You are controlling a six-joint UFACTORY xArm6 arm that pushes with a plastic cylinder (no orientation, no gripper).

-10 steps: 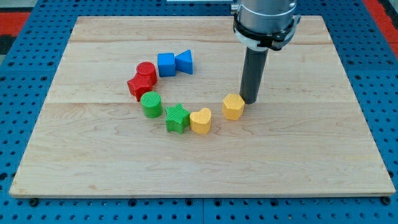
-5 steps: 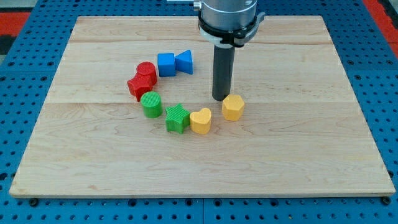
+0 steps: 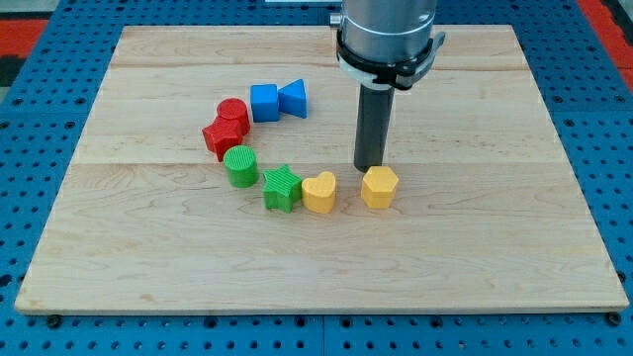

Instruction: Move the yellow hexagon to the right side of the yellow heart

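The yellow hexagon sits on the wooden board just to the right of the yellow heart, with a small gap between them. My tip stands right behind the hexagon, toward the view's top and slightly left, touching or almost touching its upper edge. The dark rod rises from there to the arm's grey collar at the view's top.
Left of the heart, an arc of blocks runs: a green star, a green cylinder, two red blocks, a blue cube and a blue block. The board lies on a blue pegboard.
The hexagon has slid down and slightly right, now level with the heart. My tip went left around the hexagon's upper side, then came back right and down behind it.
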